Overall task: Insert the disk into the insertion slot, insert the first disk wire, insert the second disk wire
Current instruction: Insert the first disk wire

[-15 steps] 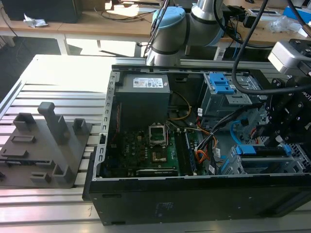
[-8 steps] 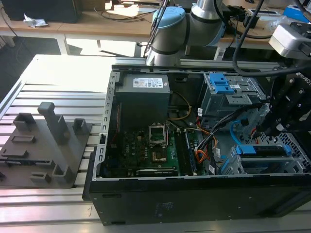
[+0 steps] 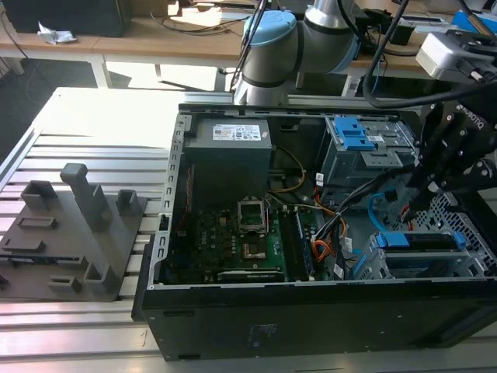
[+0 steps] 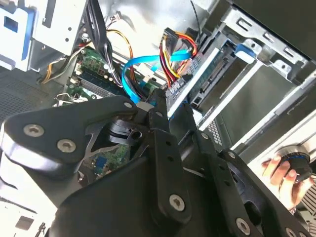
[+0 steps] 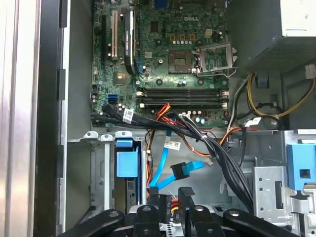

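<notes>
Though tucked into the insertion slot [image 3: 423, 268] at the case's corner on the exterior view's right, shows as the disk [image 3: 397, 239] by a bright blue carrier rail over grey metal. Grips with the gripper [image 5: 170, 196] part open, fingers [image 5: 154, 196] about two centimetres apart and seemingly pinching the plug end of the red-orange first disk wire [image 4: 174, 53], just beside the disk's end. Leaves the light-blue second disk wire [image 5: 165, 177] looped loose nearby. Lies with long axis left to right across the exterior view, one short end facing the motherboard [image 5: 163, 64].
</notes>
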You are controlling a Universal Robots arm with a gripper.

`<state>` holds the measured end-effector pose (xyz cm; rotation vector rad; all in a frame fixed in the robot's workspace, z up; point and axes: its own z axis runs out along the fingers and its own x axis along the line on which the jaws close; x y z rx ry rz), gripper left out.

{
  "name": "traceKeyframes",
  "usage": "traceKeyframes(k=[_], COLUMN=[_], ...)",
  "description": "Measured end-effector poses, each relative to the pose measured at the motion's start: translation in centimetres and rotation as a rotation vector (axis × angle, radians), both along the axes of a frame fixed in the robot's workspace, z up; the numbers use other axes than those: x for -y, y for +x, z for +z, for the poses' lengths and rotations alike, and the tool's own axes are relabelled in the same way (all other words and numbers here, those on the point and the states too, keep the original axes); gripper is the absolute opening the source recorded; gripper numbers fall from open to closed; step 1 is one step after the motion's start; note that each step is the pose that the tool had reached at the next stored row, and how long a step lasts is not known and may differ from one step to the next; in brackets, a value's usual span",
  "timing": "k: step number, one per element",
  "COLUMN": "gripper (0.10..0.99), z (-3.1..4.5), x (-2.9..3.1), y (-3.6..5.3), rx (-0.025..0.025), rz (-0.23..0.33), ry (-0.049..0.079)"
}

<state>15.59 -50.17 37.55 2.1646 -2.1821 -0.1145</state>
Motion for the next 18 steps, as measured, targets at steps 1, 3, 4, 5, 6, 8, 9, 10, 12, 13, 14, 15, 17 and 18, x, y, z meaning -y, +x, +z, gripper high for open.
traceKeyframes(k=[1,3,4,5,6,8,9,10,12,13,14,15,17,18], gripper=[0.302,0.302,0.302,0.302,0.302,0.302,0.302,0.302,0.302,0.302,0.302,0.302,0.286,0.220], z=[-0.26,-0.54,-0.70,-0.77,-0.84,-1.02,-1.22,-1.42,-1.59,-1.58,-1.59,-1.60,-1.61,-1.62], x=[-0.19,-0.33,-0.34,-0.34,-0.34,-0.33,-0.34,-0.34,-0.34,-0.34,-0.33,-0.33,-0.34,-0.34], y=[0.33,0.78,1.04,1.17,1.29,1.46,1.54,1.54,1.54,1.54,1.54,1.54,1.54,1.54], rx=[-0.0042,-0.0094,-0.0107,-0.0108,-0.0109,-0.0110,-0.0110,-0.0110,-0.0110,-0.0110,-0.0110,-0.0111,-0.0111,-0.0111], rz=[0.000,0.000,0.000,0.000,0.000,-0.001,-0.002,-0.003,-0.003,-0.003,-0.003,-0.003,-0.003,-0.003], ry=[0.000,-0.002,-0.008,-0.014,-0.021,-0.028,-0.031,-0.032,-0.034,-0.035,-0.035,-0.034,-0.034,-0.034])
